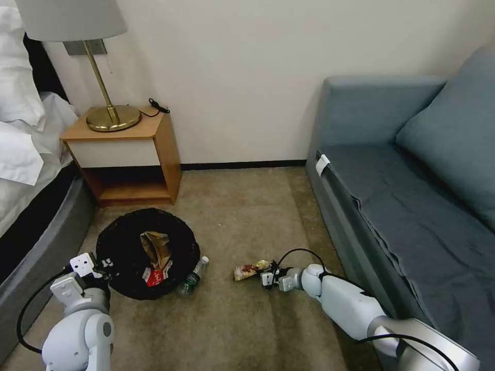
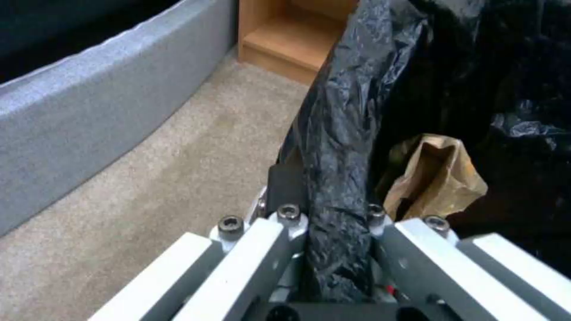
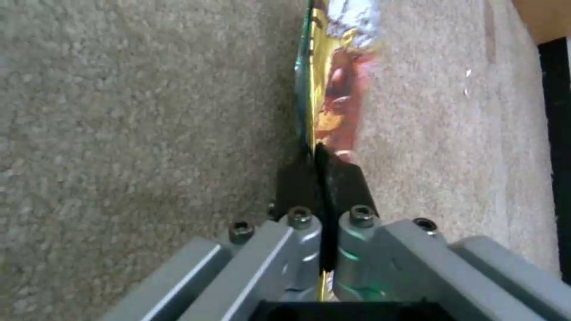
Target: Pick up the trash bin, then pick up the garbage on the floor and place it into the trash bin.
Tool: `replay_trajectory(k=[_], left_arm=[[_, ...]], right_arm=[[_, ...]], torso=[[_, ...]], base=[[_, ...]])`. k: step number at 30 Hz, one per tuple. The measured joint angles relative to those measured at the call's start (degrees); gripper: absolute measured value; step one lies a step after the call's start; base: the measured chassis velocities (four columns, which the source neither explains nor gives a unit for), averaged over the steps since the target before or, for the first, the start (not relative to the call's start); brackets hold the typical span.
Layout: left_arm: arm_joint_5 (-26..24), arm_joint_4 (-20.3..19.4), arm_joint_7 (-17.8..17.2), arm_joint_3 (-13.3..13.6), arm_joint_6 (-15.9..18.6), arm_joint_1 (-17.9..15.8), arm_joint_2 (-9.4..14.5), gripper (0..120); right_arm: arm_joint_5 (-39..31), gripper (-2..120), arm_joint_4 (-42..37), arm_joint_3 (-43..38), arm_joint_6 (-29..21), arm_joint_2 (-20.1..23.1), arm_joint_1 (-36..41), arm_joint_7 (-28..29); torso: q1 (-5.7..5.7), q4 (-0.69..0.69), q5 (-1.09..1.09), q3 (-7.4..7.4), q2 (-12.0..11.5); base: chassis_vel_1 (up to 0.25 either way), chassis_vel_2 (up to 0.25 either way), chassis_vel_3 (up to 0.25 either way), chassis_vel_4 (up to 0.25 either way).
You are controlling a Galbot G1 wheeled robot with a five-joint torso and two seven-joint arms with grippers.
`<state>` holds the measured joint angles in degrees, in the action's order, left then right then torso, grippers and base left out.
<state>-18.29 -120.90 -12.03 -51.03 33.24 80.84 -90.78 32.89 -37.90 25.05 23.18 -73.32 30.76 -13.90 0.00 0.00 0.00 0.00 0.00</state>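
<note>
Left gripper [image 1: 100, 272] sits at the near-left rim of the trash bin [image 1: 124, 242], fingers [image 2: 285, 187] clamped on the black bag-lined rim. Bin rests on the carpet [image 1: 242, 216], near the nightstand [image 1: 129, 154]. Inside it: tan paper wad [image 1: 156, 246] and red-and-white packet [image 1: 154, 277]. Clear green-labelled bottle [image 1: 192, 277] lies on the carpet, apparently touching the bin's right side. Right gripper [image 1: 269, 273] is low at the carpet, fingers [image 3: 345, 183] pinched on the snack wrapper [image 1: 250, 270], right of the bottle.
</note>
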Motion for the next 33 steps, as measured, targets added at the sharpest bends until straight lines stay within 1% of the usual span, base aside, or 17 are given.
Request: replay_trajectory(k=[9,12,13,16,17,19,20,21,22,23,24,25,26,27,29,31,33], left_arm=[[0.03,0.07,0.06,-0.03,-0.18,0.01,-0.07,2],[0.02,0.23,0.06,0.1,-0.16,-0.07,-0.04,2],[0.02,0.23,0.06,0.1,-0.16,-0.07,-0.04,2],[0.0,0.56,0.04,0.24,-0.04,-0.18,0.1,2],[0.0,0.56,0.04,0.24,-0.04,-0.18,0.1,2],[0.05,0.86,0.04,0.44,-0.01,-0.26,0.15,2],[0.19,1.09,0.02,0.54,-0.01,-0.3,0.16,2],[0.19,1.09,0.02,0.54,-0.01,-0.3,0.16,2],[0.25,1.2,0.01,0.64,-0.01,-0.31,0.13,2],[0.34,1.41,0.0,0.77,-0.01,-0.33,0.1,2],[0.37,1.53,0.01,0.9,0.0,-0.35,0.08,2],[0.47,1.77,-0.01,0.96,0.0,-0.38,0.07,2],[0.47,1.77,-0.01,0.96,0.0,-0.38,0.07,2],[0.53,2.02,-0.04,1.21,0.0,-0.41,0.04,2],[0.71,2.52,-0.05,1.56,0.0,-0.49,-0.05,2],[0.76,2.59,-0.05,1.62,0.0,-0.5,-0.08,2],[1.04,2.86,-0.07,1.88,-0.01,-0.57,-0.31,2]], right_arm=[[-1.39,0,-1.38,-0.5,0.31,0.76,0.5,-0.01],[-4.71,0,-5.7,-1.44,-0.44,2.96,0.93,-0.1],[-4.71,0,-5.7,-1.44,-0.44,2.96,0.93,-0.1],[-9.24,0,-11.35,-2.74,-1.37,7.03,1.3,-0.34],[-9.24,0,-11.35,-2.74,-1.37,7.03,1.3,-0.34],[-12.68,0,-16.19,-3.83,-2.48,10.78,1.51,-0.46],[-15.45,0,-19.6,-4.22,-4.03,13.21,1.58,-0.45],[-15.45,0,-19.6,-4.22,-4.03,13.21,1.58,-0.45],[-16.79,0,-21.21,-4.38,-4.74,14.27,1.61,-0.45],[-19.13,0,-24.12,-4.62,-5.77,15.96,1.66,-0.43],[-20.28,0,-25.5,-4.76,-6.22,16.65,1.68,-0.42],[-23.55,0,-29.15,-5.09,-7.22,18.0,1.81,-0.4],[-23.55,0,-29.15,-5.09,-7.22,18.0,1.81,-0.4],[-27.46,0,-33.02,-5.34,-8.21,19.06,1.87,-0.3],[-35.05,0,-40.42,-5.43,-10.09,20.62,2.0,0.16],[-36.11,0,-41.48,-5.39,-10.33,20.72,2.0,0.26],[-42.11,0,-47.61,-4.17,-11.78,20.46,1.57,1.28]], torso=[[0.0,0.0,0.01,0.0,0.0],[0.0,0.0,0.01,0.0,0.0],[0.0,0.0,0.01,0.0,0.0],[0.0,0.0,0.0,0.0,0.0],[0.0,0.0,0.0,0.0,0.0],[0.0,0.0,0.02,0.0,0.0],[0.0,-0.01,0.0,0.0,0.0],[0.0,-0.01,0.0,0.0,0.0],[0.0,-0.01,-0.02,0.0,0.0],[0.0,-0.03,-0.01,0.0,0.0],[0.0,0.0,0.0,0.0,0.0],[0.0,-0.04,0.03,0.01,0.0],[0.0,-0.04,0.03,0.01,0.0],[0.0,0.0,0.02,0.0,0.0],[-0.01,-0.01,-0.03,-0.01,0.02],[0.0,-0.01,-0.02,0.0,0.01],[0.0,-0.01,-0.01,0.0,0.02]], base=[[0.0,0.0,0.0,0.0],[0.0,0.0,0.0,0.0],[0.0,0.0,0.0,0.0],[0.0,0.0,0.0,0.0],[0.0,0.0,0.0,0.0],[0.0,0.0,0.0,0.0],[0.0,0.0,0.0,0.0],[0.0,0.0,0.0,0.0],[0.0,0.0,0.0,0.0],[0.0,0.0,0.0,0.0],[0.0,0.0,0.0,0.0],[0.0,0.0,0.0,0.0],[0.0,0.0,0.0,0.0],[0.0,0.0,0.0,0.0],[0.0,0.0,0.0,0.0],[0.0,0.0,0.0,0.0],[0.0,0.0,0.0,0.0]])
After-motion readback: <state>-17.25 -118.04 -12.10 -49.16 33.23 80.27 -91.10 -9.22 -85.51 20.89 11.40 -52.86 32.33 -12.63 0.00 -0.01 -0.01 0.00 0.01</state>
